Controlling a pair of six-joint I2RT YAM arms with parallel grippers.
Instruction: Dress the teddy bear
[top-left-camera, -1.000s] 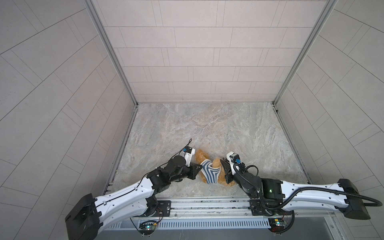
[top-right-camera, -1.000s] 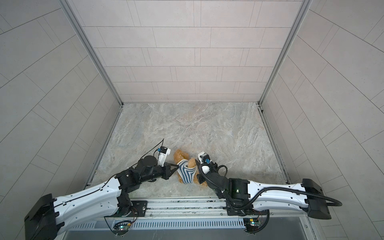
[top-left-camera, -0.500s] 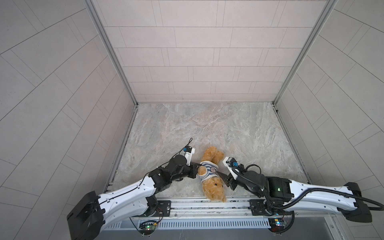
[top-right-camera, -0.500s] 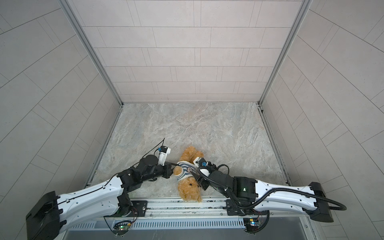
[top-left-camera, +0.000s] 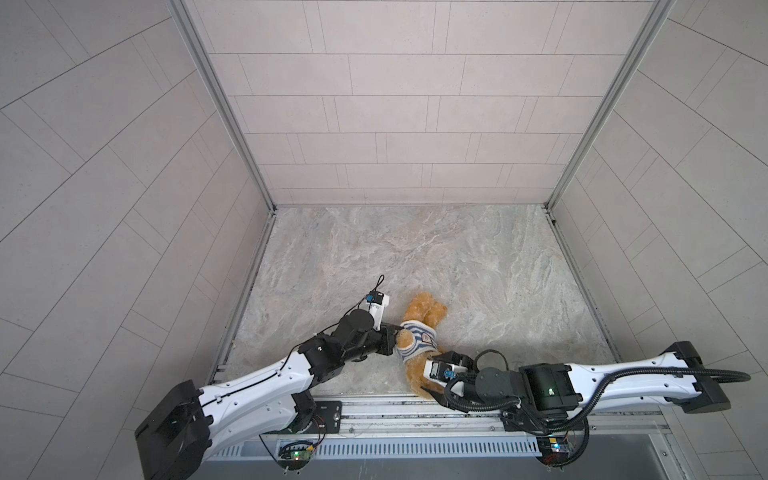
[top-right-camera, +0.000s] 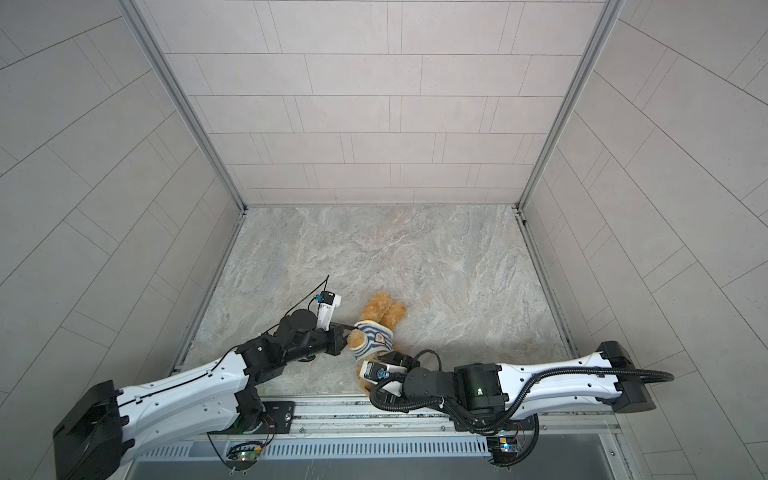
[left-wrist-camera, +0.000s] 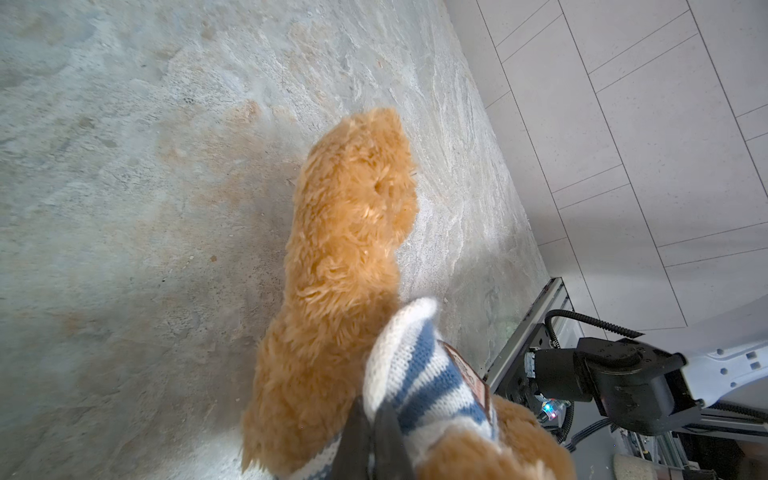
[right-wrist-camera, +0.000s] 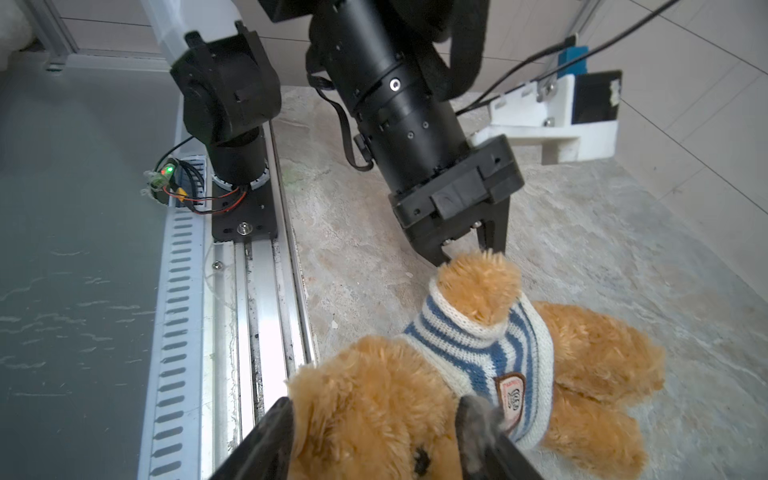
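Observation:
The teddy bear (top-left-camera: 428, 309) (top-right-camera: 384, 309) lies near the table's front edge, head (right-wrist-camera: 374, 415) toward the rail and legs toward the back. A blue-and-white striped shirt (top-left-camera: 415, 338) (top-right-camera: 372, 336) (right-wrist-camera: 490, 345) with a badge covers its torso, and one furry arm pokes out of a sleeve. My left gripper (top-left-camera: 392, 338) (top-right-camera: 347, 338) (left-wrist-camera: 376, 428) (right-wrist-camera: 469, 253) is shut on the shirt's white edge (left-wrist-camera: 419, 374) at the bear's left side. My right gripper (top-left-camera: 434, 360) (top-right-camera: 384, 359) (right-wrist-camera: 374, 436) is open, with a finger (right-wrist-camera: 274, 432) on each side of the bear's head.
The metal front rail (right-wrist-camera: 266, 291) (top-left-camera: 374, 405) runs just beside the bear's head. Tiled walls (top-left-camera: 374, 124) close in the marble tabletop (top-left-camera: 478, 257) on three sides. The left arm's base (right-wrist-camera: 232, 104) stands on the rail.
The right gripper has opened and moved toward the front and slightly left, to the bear's head. The bear, bunched up between both grippers before, now lies stretched out with its head showing. The left gripper has kept its grip.

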